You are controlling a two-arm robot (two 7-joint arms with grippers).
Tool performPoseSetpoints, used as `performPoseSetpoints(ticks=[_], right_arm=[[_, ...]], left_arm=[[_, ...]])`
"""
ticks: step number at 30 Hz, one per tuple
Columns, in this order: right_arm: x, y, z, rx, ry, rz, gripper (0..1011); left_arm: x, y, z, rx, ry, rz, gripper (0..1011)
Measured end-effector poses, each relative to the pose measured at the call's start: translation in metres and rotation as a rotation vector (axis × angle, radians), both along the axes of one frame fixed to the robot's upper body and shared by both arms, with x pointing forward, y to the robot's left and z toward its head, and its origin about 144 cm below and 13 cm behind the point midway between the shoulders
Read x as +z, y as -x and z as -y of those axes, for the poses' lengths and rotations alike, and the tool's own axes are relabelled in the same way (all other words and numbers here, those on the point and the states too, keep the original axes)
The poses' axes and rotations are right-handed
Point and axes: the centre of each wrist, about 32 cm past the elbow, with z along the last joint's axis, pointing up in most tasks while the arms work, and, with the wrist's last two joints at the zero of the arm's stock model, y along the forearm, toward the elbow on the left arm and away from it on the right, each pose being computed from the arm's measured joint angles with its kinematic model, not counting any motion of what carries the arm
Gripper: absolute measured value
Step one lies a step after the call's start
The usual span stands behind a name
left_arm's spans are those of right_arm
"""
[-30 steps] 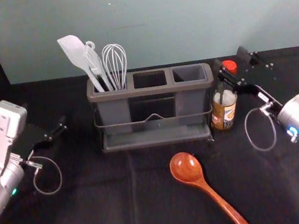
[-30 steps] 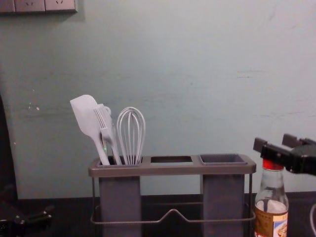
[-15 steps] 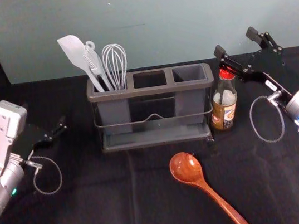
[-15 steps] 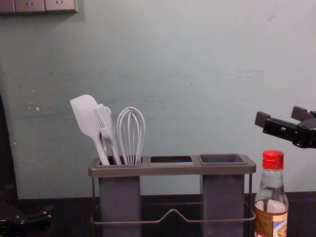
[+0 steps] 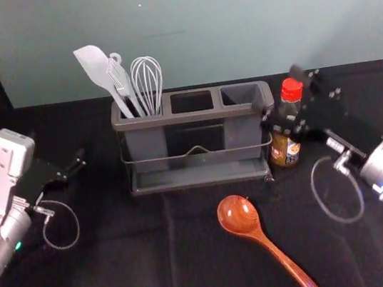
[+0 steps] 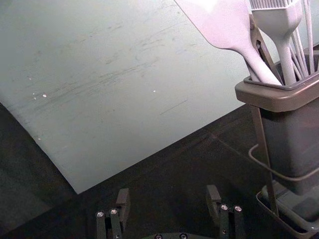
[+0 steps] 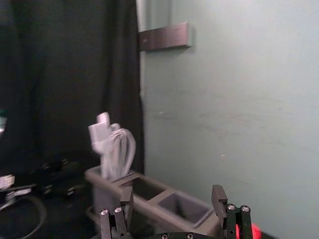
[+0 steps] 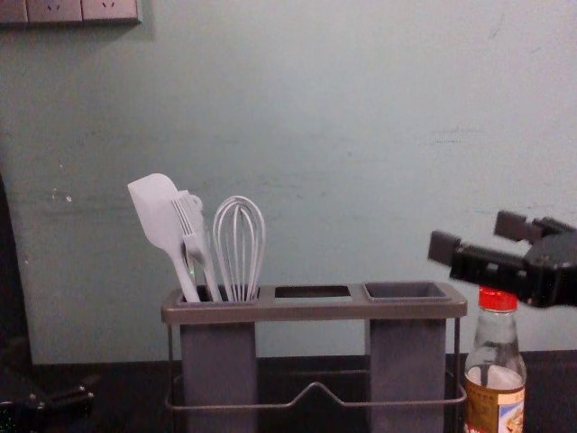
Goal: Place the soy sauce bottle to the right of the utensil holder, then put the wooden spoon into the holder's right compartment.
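Observation:
The soy sauce bottle [image 5: 286, 151] stands upright beside the right end of the utensil holder [image 5: 200, 179]. In the head view my right gripper [image 5: 281, 94] is open at the bottle's upper part, partly covering it. The chest view has this gripper [image 8: 477, 236] above the red cap [image 8: 498, 299]; in its wrist view the gripper [image 7: 173, 199] holds nothing. The holder's right compartment [image 5: 242, 95] is empty. A wooden spoon [image 5: 238, 214] lies in front of the holder, handle toward the near right. My left gripper [image 5: 57, 150] stays parked at left, open in its wrist view [image 6: 168, 196].
A white spatula [image 5: 95, 65], a brush and a whisk [image 5: 148, 81] stand in the holder's left compartment. Behind the dark table [image 5: 124, 269] rises a pale wall [image 5: 217, 24]. A wire loop [image 5: 318, 200] hangs from the right wrist.
My right gripper first lifted higher above the bottle's cap, then came back lower and shifted left toward the holder. The bottle, the spoon and the left arm have stayed put.

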Motion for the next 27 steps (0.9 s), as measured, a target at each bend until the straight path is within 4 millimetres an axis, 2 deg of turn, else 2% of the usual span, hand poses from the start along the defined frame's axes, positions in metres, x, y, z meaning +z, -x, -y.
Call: performPoseSetpoints(ticks=[13, 22, 27], right_arm=[[-0.023, 0.027, -0.019, 0.130, 0.070, -0.100, 1004], [-0.038, 0.031, -0.025, 0.162, 0.085, -0.143, 1004], [-0.038, 0.030, -0.025, 0.161, 0.085, -0.141, 1004]], left_arm=[[0.000, 0.000, 0.000, 0.000, 0.000, 0.000, 1005], [0.000, 0.000, 0.000, 0.000, 0.000, 0.000, 1005], [0.000, 0.000, 0.000, 0.000, 0.000, 0.000, 1005]])
